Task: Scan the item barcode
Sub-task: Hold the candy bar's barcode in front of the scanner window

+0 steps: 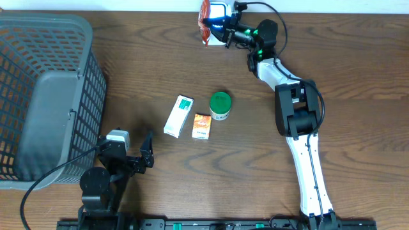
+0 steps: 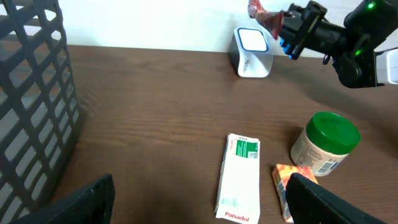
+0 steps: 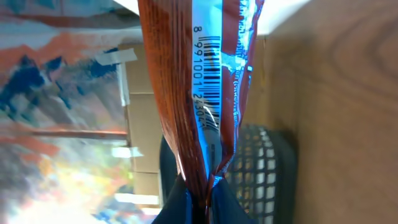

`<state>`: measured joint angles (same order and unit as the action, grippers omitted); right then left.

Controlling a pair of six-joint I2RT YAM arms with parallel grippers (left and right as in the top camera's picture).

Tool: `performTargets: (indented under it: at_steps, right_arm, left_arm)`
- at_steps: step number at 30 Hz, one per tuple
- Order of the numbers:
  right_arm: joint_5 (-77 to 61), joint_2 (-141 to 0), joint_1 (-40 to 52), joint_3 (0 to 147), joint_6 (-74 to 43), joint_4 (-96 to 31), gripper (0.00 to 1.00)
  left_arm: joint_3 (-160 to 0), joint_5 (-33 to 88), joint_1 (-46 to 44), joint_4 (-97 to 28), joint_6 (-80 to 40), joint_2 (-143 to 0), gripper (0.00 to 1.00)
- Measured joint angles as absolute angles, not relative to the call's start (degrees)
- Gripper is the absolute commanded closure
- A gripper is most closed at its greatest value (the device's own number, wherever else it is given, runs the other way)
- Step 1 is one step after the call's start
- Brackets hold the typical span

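Note:
The item is a red snack packet [image 1: 204, 22], and my right gripper [image 1: 222, 30] is shut on its edge at the far side of the table. The packet hangs just left of the white barcode scanner [image 1: 219, 11]. In the right wrist view the packet [image 3: 186, 93] fills the middle, its barcode [image 3: 214, 71] showing on a blue strip, with the gripper [image 3: 202, 194] pinching its lower end. The left wrist view shows the scanner [image 2: 252, 53] upright with the packet [image 2: 262, 15] held above it. My left gripper [image 1: 142, 158] rests open near the front left, holding nothing.
A grey mesh basket [image 1: 45, 96] takes up the left side. In the middle lie a white and green Panadol box [image 1: 178, 115], a small orange box [image 1: 202, 126] and a jar with a green lid [image 1: 220, 105].

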<state>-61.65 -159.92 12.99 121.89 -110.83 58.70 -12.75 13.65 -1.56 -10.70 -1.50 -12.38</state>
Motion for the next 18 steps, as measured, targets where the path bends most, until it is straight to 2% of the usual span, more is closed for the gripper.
performTargets:
  at_steps: [8,18]
  right_arm:
    - [-66.9,-159.9,13.0,122.3,-115.5,44.6,0.99]
    - [-68.5,-159.9,12.9,122.8,-116.6,45.2,0.99]
  left_arm:
    - [-12.8,13.6,-1.6,-10.7,-1.5,-12.4,0.13]
    - [-12.8,13.6,-1.6,-10.7,-1.5,-12.4,0.13]
